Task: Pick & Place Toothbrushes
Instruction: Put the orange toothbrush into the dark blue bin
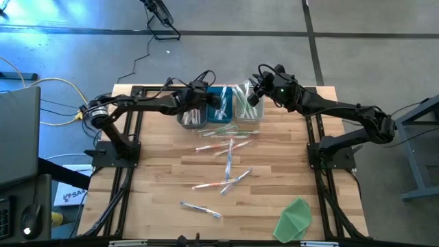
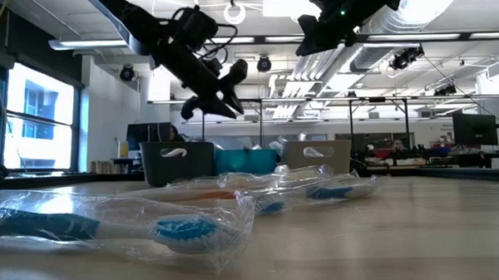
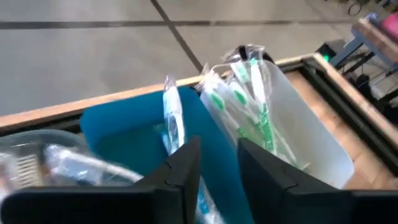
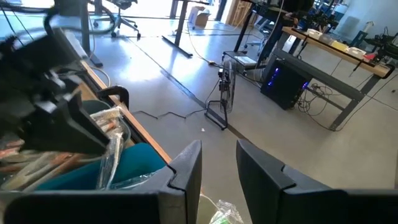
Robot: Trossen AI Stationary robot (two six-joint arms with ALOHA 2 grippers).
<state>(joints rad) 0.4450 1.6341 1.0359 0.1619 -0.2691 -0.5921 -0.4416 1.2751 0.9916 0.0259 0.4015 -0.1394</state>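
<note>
Three bins stand in a row at the table's far edge: grey point(image 1: 191, 118), blue point(image 1: 221, 108) and white point(image 1: 248, 111). Wrapped toothbrushes point(image 1: 226, 147) lie scattered on the wood in front of them. My left gripper point(image 3: 217, 171) hovers open above the blue bin point(image 3: 124, 134), its fingers bare. A wrapped blue toothbrush point(image 3: 173, 118) stands in that bin, leaning on its wall. Green toothbrushes point(image 3: 249, 93) stand in the white bin point(image 3: 311, 143). My right gripper point(image 4: 219, 165) hangs open over the white bin's far side, holding nothing.
A green cloth-like sheet point(image 1: 295, 218) lies at the near right corner. The grey bin point(image 4: 37, 162) holds pinkish wrapped brushes. In the low view, wrapped brushes point(image 2: 186, 229) lie close to the near edge. Black frame rails point(image 1: 130, 165) run along both table sides.
</note>
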